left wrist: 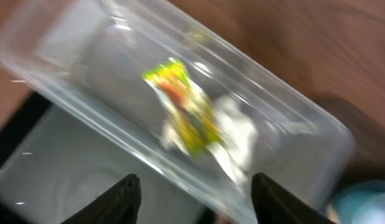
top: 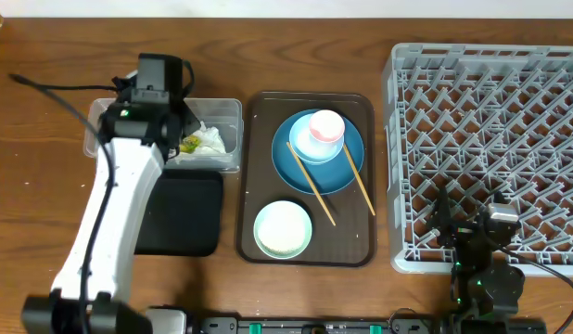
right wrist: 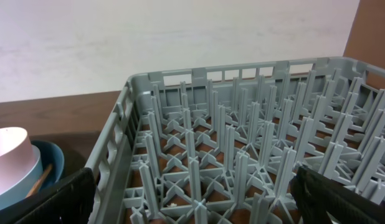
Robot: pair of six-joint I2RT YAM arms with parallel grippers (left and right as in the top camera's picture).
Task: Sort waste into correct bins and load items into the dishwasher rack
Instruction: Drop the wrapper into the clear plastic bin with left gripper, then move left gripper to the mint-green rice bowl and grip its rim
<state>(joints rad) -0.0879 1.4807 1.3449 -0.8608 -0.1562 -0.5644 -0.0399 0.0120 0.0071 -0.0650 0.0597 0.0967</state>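
Note:
My left gripper point(left wrist: 194, 198) is open and empty, above the clear tub point(top: 226, 113). The yellow-green wrapper point(left wrist: 183, 106) and the white tissue point(left wrist: 236, 134) lie inside the tub; both also show from overhead, the wrapper point(top: 189, 143) next to the tissue point(top: 210, 139). The black tray point(top: 184, 213) lies just in front of the tub. The blue plate point(top: 347, 167) carries the light blue bowl point(top: 316, 148) with the pink cup point(top: 326, 126) in it and two chopsticks point(top: 311, 184). The pale green bowl point(top: 283, 228) sits near it. My right gripper point(right wrist: 192, 193) is open over the grey rack point(top: 490, 139).
The brown serving tray point(top: 259, 176) holds the plate and the green bowl, between the tub and the rack. Bare wooden table point(top: 45, 186) lies to the left. A white speck point(right wrist: 172, 203) lies on the rack floor.

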